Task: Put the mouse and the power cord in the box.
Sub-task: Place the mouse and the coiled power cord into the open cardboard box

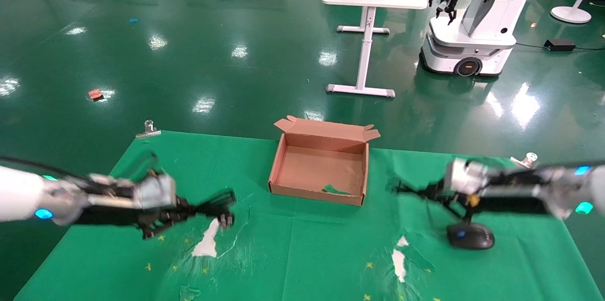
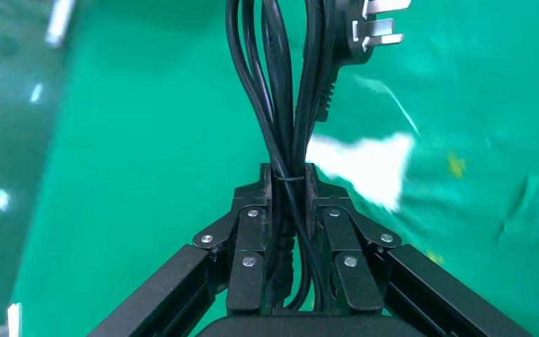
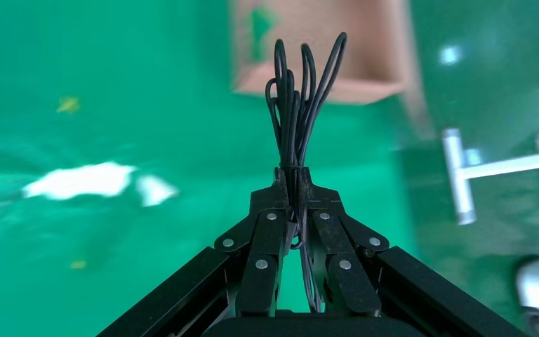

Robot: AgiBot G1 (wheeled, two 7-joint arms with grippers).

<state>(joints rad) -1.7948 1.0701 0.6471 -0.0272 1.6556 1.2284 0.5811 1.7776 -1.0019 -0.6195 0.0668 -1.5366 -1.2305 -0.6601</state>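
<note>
The left gripper (image 2: 289, 184) clamps the power cord (image 2: 284, 91) left of the empty box (image 1: 319, 167); the right gripper (image 3: 295, 184) pinches the cable bundle (image 3: 298, 105) of the mouse (image 1: 471, 236), which rests on the tabletop (image 1: 302, 253).

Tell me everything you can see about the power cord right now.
The power cord is a thick black cable, folded into a bundle of long loops bound by a thin tie. A chunky black plug with flat metal prongs sits at its far end. The left gripper is shut around the bundle, holding it above the green cloth, left of the box.
</note>
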